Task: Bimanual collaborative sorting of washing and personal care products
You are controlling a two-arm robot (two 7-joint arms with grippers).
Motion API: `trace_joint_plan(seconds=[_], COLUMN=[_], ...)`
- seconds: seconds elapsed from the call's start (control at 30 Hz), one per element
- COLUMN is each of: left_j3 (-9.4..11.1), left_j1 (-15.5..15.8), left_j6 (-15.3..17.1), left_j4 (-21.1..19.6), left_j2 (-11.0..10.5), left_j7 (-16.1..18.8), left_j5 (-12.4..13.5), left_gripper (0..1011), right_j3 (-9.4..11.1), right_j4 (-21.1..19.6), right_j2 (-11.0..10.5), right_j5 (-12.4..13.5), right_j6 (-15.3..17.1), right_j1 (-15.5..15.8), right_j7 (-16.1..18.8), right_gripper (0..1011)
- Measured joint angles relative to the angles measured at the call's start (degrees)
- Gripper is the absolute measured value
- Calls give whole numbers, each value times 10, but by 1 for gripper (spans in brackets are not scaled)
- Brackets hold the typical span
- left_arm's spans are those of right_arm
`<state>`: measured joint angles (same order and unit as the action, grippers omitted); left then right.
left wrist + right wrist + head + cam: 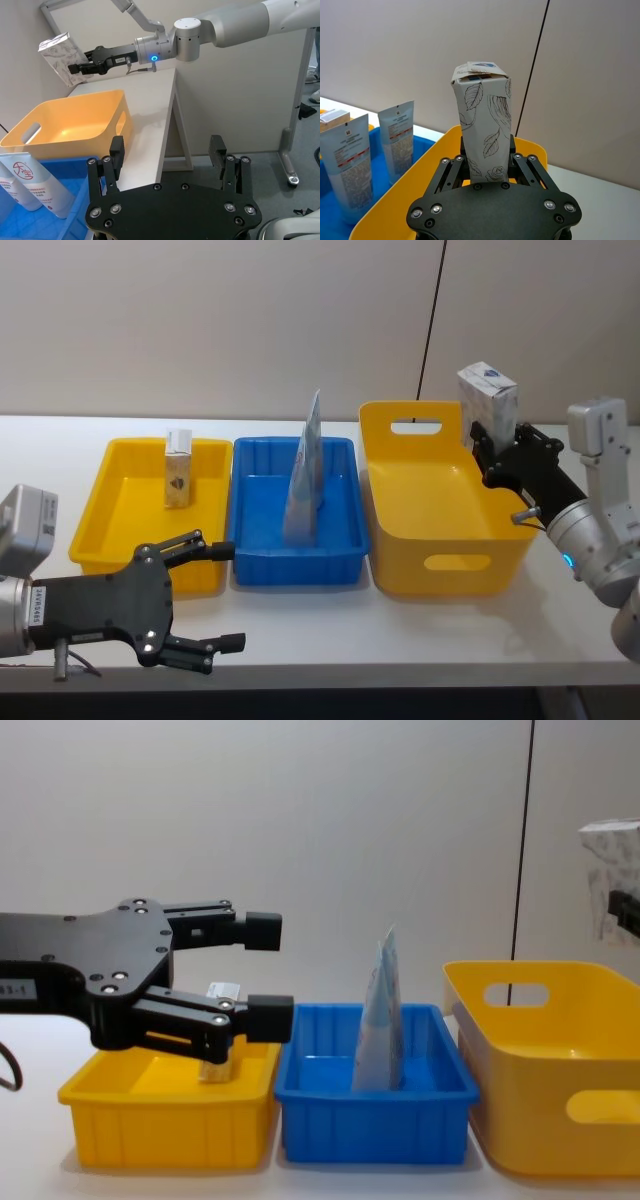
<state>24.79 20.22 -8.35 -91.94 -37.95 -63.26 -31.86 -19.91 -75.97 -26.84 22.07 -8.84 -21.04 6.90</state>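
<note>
A: Where the head view looks down, the right gripper [490, 447] clamps a leafy carton [487, 398] above the yellow bin's [450, 575] right rim; the left gripper [226, 597] hangs spread, empty.
B: The right wrist view adds two printed tubes [395, 140] standing in the blue tray [376, 180].

My white worktop [420, 640] stands against a plain pale wall [200, 320], which one thin dark line [432, 320] crosses top to bottom. Past the worktop's end lies grey floor [250, 160], with a white wheeled stand [296, 100] on it.
</note>
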Motion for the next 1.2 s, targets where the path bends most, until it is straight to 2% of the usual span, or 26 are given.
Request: trace_joint_plan(seconds=[0.23,0.7,1.2], left_j3=[0,0,0], left_j1=[0,0,0], left_j6=[0,0,0], left_j4=[0,0,0], left_j2=[0,0,0], left_j7=[0,0,0], left_j5=[0,0,0], left_gripper=[1001,1001,1002], right_j3=[-2,-10,-18], right_j4=[24,97,183], right_j2=[12,44,86], right_j5=[-12,-38,-62], right_j6=[-9,-24,1], right_j1=[-15,-67,-132], right_j7=[-4,-7,-27], right_gripper=[338,338,338])
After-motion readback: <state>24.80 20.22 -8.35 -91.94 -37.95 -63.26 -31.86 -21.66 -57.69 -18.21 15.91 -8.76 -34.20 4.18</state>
